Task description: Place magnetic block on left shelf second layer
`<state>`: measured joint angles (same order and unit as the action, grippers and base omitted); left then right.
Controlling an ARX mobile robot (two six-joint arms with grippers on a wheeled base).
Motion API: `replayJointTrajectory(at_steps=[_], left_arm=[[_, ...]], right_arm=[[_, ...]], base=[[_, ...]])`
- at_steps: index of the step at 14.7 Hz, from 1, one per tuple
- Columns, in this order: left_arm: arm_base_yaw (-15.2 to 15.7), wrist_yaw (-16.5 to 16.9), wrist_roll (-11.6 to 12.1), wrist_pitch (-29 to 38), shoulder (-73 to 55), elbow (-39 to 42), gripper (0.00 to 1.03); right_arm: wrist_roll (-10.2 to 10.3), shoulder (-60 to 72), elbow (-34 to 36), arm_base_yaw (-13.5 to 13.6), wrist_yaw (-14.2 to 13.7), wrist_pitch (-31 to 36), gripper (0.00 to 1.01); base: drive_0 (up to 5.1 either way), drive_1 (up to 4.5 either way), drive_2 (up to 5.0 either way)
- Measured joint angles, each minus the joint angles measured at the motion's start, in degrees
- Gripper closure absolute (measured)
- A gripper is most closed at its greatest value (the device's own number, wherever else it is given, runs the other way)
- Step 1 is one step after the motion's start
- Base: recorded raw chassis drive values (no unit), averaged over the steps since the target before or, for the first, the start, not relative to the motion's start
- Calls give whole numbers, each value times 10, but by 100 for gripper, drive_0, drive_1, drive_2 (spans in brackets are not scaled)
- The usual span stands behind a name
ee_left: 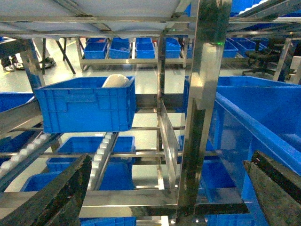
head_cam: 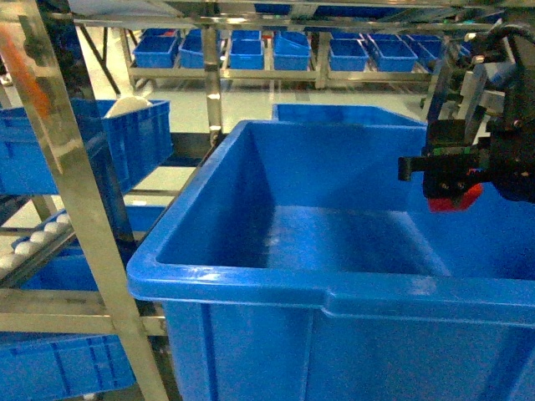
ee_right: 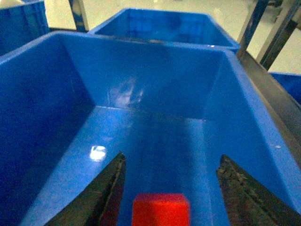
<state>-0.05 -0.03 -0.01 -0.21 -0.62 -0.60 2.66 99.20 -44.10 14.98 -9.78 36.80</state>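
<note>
The red block [ee_right: 161,209] sat between the spread fingers of the right gripper [ee_right: 167,197], over the big crate [head_cam: 251,284] near its right wall, floor straight below.

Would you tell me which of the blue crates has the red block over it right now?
The big deep crate nearest the camera: the right gripper hangs over it with the red block.
</note>
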Motion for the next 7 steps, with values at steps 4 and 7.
replayJointTrajectory(at_steps=[4, 7], left_arm=[[0, 0, 0, 0, 0, 0, 5], [0, 0, 0, 0, 0, 0, 5]], right_arm=[[0, -148, 141, -7, -62, 126, 1], [-71, -333, 269, -8, -95, 107, 3]], base=[[0, 0, 0], [0, 0, 0]])
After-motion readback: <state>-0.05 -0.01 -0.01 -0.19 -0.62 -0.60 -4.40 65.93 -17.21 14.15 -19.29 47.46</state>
